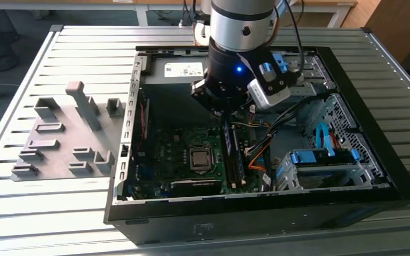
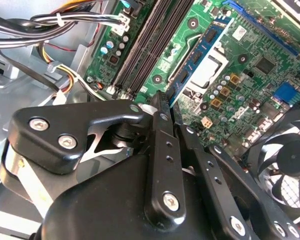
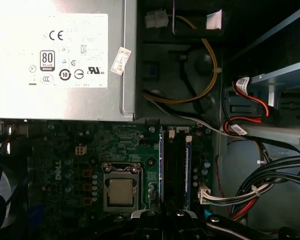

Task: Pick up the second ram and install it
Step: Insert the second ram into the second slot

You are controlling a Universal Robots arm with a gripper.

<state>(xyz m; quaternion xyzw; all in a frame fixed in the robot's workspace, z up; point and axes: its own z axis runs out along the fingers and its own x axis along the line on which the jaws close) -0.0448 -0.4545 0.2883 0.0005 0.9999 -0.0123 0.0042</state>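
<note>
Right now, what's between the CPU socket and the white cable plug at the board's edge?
In the first wrist view, the bank of memory slots lies between the CPU socket and the white cable plug.

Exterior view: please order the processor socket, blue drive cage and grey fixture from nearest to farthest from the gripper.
1. Processor socket, just beside the gripper.
2. Blue drive cage, the exterior view's right.
3. Grey fixture, the exterior view's left.
</note>
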